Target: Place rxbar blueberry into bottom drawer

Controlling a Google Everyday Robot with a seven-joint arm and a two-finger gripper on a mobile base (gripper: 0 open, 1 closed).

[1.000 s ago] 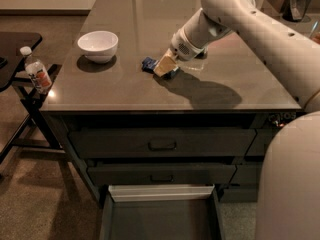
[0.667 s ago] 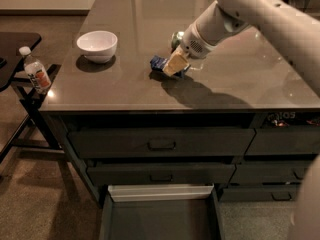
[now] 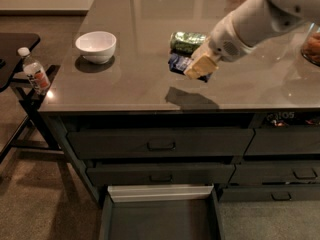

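The rxbar blueberry (image 3: 178, 63) is a dark-blue flat bar, held over the middle of the grey countertop (image 3: 125, 84). My gripper (image 3: 200, 67) is shut on it across its right part, hiding part of that end; a shadow falls on the counter below. A shiny green can (image 3: 187, 41) lies on its side just behind the bar. The bottom drawer (image 3: 160, 219) is pulled open at the bottom of the cabinet, with its grey floor and pale back edge (image 3: 160, 191) showing.
A white bowl (image 3: 96, 46) sits on the counter's left part. A water bottle (image 3: 34, 73) stands on a dark side stand at the left. Two shut drawer fronts (image 3: 161, 144) with black handles are above the open drawer. Glass containers (image 3: 311, 44) stand at the right edge.
My gripper has moved right across the counter with the blue bar in it, uncovering the green can. The bowl and the open drawer have stayed put.
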